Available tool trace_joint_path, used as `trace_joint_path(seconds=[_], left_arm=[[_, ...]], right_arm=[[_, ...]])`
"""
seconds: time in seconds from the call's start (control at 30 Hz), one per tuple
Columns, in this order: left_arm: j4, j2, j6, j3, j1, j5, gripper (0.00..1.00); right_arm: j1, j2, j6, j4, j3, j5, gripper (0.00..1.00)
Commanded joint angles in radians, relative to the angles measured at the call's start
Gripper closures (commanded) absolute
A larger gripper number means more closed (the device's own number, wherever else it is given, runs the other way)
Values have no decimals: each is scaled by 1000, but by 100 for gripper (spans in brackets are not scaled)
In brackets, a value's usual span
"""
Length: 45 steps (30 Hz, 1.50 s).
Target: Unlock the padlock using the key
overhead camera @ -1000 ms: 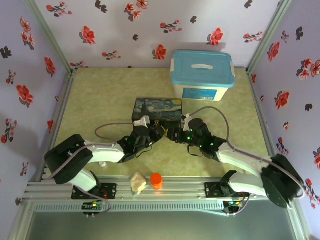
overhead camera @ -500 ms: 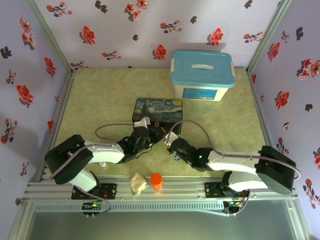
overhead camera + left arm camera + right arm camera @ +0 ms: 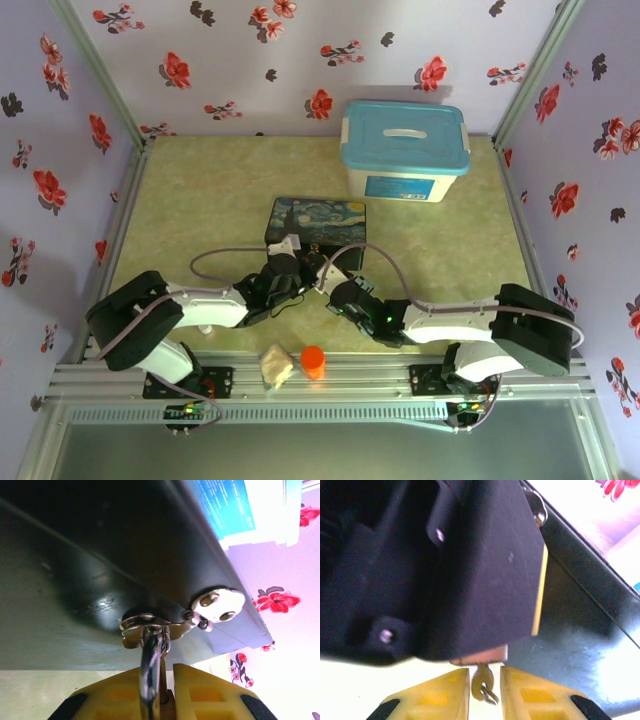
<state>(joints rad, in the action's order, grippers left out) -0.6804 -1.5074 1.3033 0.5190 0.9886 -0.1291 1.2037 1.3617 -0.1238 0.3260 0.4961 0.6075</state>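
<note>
The padlock's (image 3: 150,672) silver shackle hangs through the clasp (image 3: 145,626) on the dark painted tin (image 3: 316,222), and my left gripper (image 3: 167,680) is shut on the padlock. In the right wrist view the padlock's brass underside (image 3: 481,656) sticks out below the left gripper's black body. The key (image 3: 483,682) is in it and hangs down with a small ring on its head. My right gripper (image 3: 485,675) has a yellow finger (image 3: 445,697) on each side of the key, with a thin gap on both sides. In the top view both grippers meet just in front of the tin, the left gripper (image 3: 298,270) and the right gripper (image 3: 323,284).
A white box with a blue lid (image 3: 405,148) stands behind the tin at the back right. An orange cap (image 3: 313,361) and a beige lump (image 3: 276,366) lie at the near edge between the arm bases. Flowered walls enclose the green table (image 3: 200,200).
The right arm has turned its gripper almost on the spot, close beside the left gripper. Its jaws have narrowed around the key. The left arm has not moved.
</note>
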Motion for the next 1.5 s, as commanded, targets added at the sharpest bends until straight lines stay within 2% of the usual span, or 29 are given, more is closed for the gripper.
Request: trace_joint_path(seconds=[0.0, 0.27, 0.4, 0.5, 0.57, 0.67, 0.9, 1.0, 1.17, 1.23, 1.33, 1.47], left_arm=[[-85, 28, 17, -13, 10, 19, 100], [-89, 29, 24, -13, 9, 20, 100], [-91, 29, 26, -13, 9, 22, 100], [-90, 29, 28, -15, 8, 22, 100], [-91, 28, 28, -16, 9, 22, 100], [-96, 25, 32, -21, 9, 23, 100], [-129, -6, 42, -34, 8, 34, 100], [-156, -30, 51, -38, 8, 42, 100], [-162, -72, 35, -41, 8, 42, 100], [-140, -90, 18, -38, 8, 42, 100], [-49, -104, -17, -18, 7, 44, 100], [-84, -142, 1, -42, -7, 53, 100]], right_arm=[[10, 19, -17, 91, 15, 40, 83], [11, 84, -25, -9, 51, 126, 84], [10, 111, 1, -5, 52, 192, 88], [-2, 122, 29, 12, 43, 187, 92], [-17, 110, 57, 30, 25, 121, 96], [-59, 67, 103, 81, -21, -55, 100], [-214, -40, 190, 151, -124, -487, 100], [-267, -58, 222, 168, -141, -604, 100], [-284, -36, 264, 137, -122, -637, 100], [-285, -26, 288, 107, -108, -632, 89], [-284, -47, 313, 43, -95, -604, 81], [-285, -126, 340, 64, -137, -574, 73]])
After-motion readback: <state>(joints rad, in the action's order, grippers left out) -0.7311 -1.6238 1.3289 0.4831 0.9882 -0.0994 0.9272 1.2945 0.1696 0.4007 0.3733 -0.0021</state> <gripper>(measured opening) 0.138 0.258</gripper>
